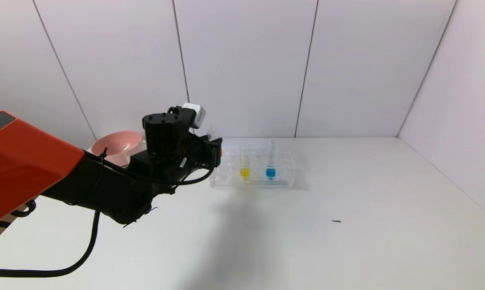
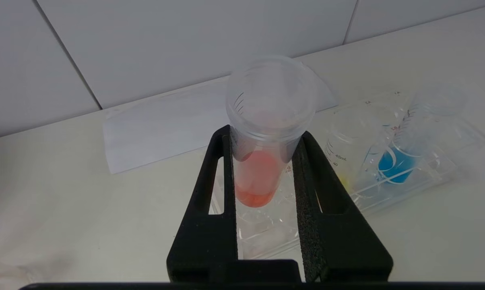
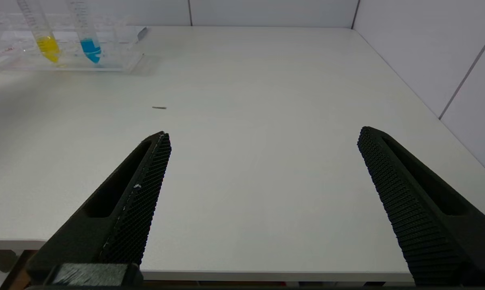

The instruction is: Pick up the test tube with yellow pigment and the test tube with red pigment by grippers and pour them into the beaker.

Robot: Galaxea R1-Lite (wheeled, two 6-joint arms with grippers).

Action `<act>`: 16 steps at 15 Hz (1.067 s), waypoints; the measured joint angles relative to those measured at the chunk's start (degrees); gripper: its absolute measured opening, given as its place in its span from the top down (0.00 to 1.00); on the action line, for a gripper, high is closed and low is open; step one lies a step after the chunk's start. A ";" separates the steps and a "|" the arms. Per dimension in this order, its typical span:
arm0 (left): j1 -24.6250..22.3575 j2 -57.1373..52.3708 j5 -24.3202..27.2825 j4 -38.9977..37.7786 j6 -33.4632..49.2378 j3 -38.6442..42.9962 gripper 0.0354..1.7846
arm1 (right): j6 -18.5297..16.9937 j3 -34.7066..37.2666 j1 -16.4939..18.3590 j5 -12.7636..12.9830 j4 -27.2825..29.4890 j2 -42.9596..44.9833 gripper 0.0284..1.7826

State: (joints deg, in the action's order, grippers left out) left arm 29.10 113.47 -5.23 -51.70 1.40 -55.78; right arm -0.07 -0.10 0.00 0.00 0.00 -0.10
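Note:
My left gripper [image 2: 264, 135] is shut on the test tube with red pigment [image 2: 255, 181], gripping it just below the rim. The tube hangs upright above the near-left end of the clear rack [image 2: 427, 177]. In the head view that gripper [image 1: 217, 150] is left of the rack [image 1: 290, 181]. The test tube with yellow pigment [image 1: 245, 172] stands in the rack, and shows in the right wrist view too [image 3: 47, 42]. My right gripper [image 3: 264, 135] is open and empty over the table's front edge. The beaker is hidden behind the left arm.
A blue-tipped tube [image 1: 270, 172] stands in the rack beside the yellow one. A pink bowl [image 1: 117, 146] sits at the back left behind my arm. A white paper sheet [image 2: 157, 129] lies by the wall. A small dark speck [image 1: 336, 221] lies on the table.

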 joint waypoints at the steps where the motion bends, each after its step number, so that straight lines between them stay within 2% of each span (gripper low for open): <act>1: 0.00 -0.46 0.02 0.60 -0.02 -0.16 0.77 | -0.02 0.00 0.00 0.00 0.02 0.00 0.05; 16: -0.77 -8.87 -0.35 6.30 -1.16 1.22 0.77 | -0.02 0.00 0.00 0.00 0.00 0.00 0.05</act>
State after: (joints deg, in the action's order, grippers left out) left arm 28.33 104.60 -5.58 -45.40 0.24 -54.57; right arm -0.10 -0.10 0.00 0.00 0.00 -0.10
